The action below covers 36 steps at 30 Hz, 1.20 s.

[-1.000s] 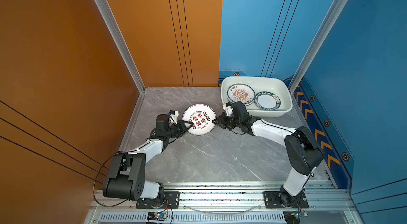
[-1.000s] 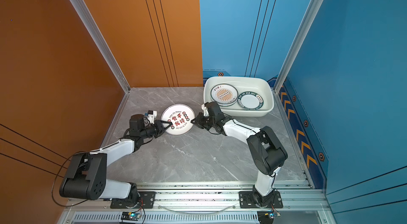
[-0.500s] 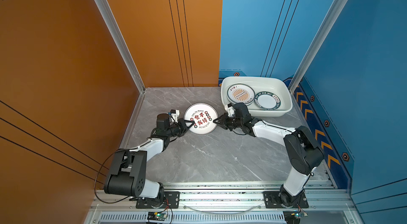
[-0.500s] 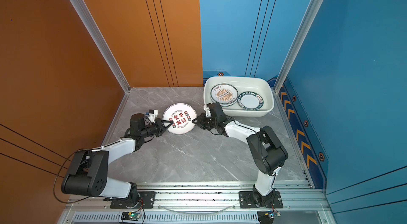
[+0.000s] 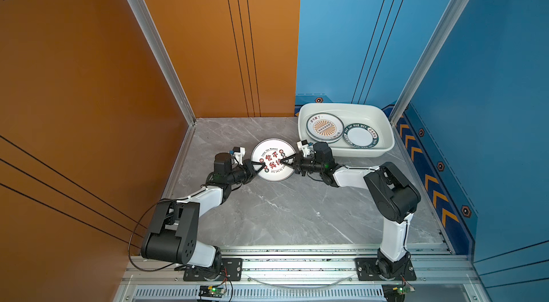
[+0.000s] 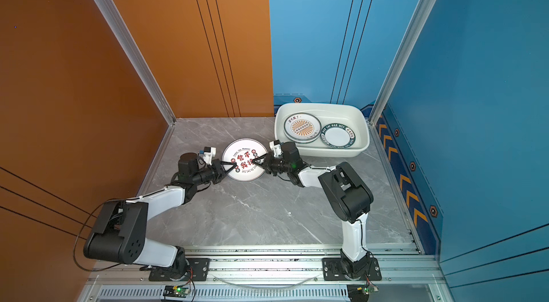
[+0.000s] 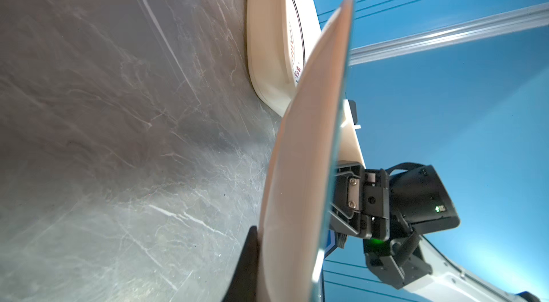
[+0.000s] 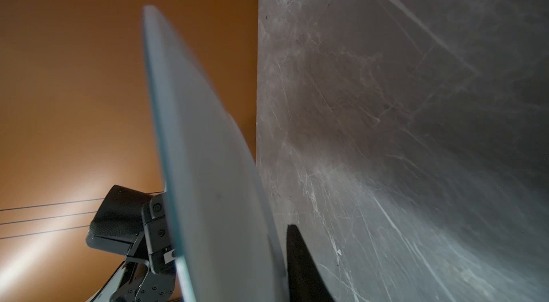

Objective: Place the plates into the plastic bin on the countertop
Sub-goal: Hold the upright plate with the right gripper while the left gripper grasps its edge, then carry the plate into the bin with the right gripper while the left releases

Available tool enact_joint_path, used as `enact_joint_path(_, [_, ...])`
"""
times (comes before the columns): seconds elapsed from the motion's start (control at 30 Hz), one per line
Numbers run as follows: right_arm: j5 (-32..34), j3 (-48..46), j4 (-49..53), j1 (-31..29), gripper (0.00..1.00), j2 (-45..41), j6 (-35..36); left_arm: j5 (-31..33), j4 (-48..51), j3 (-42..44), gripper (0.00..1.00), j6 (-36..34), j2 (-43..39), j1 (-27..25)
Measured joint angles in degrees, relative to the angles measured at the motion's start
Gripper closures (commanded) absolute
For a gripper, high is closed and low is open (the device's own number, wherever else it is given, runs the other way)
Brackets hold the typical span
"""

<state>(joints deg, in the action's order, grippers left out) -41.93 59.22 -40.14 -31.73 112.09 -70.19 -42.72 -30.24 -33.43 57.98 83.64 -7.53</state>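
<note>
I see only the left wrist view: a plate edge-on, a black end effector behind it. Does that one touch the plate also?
Observer: Yes. In both top views the right end effector has fingers over the right rim of the held plate; a firm clamp I cannot confirm.
Operator: And my side?
Observer: The left end effector is shut on the opposite rim.
Operator: Is the bin free?
Observer: No, the plastic bin holds a sunburst plate beside a green-rimmed plate.

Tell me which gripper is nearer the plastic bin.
Right. The right gripper straddles the plate at its bin-side rim, close beside the plastic bin; the left gripper holds the opposite rim.
</note>
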Motion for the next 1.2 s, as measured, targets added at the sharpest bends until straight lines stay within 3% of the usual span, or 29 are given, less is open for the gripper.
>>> enact_joint_path(0.2, [-0.33, -1.55, -4.96, 0.31, 1.0, 0.76, -1.9, -0.28, -0.59, -0.07, 0.96, 0.68, 0.5, 0.02])
enact_joint_path(0.4, [0.11, -1.86, -4.42, 0.81, 1.0, 0.35, -1.9, -1.22, -0.87, -0.31, 0.65, -0.22, 1.57, -0.9])
enact_joint_path(0.63, [1.86, -0.7, 10.4, 2.27, 1.0, -4.96, 4.55, -2.8, -0.94, -0.48, 0.43, -1.6, 1.73, -2.29])
enact_joint_path(0.83, [3.87, 3.08, 22.77, 6.56, 1.0, -9.77, 10.99, -3.06, -1.25, -0.9, 0.08, -1.49, 1.7, -2.29])
enact_joint_path(0.9, [4.55, 4.55, 26.47, 8.76, 1.0, -10.95, 12.98, -3.21, -1.29, -0.96, 0.02, -1.62, 1.7, -2.29])
enact_joint_path(1.2, [8.7, 14.21, 40.17, 23.12, 1.0, -12.35, 19.43, -3.43, 0.35, -1.01, 0.02, -2.91, 0.66, -2.29])
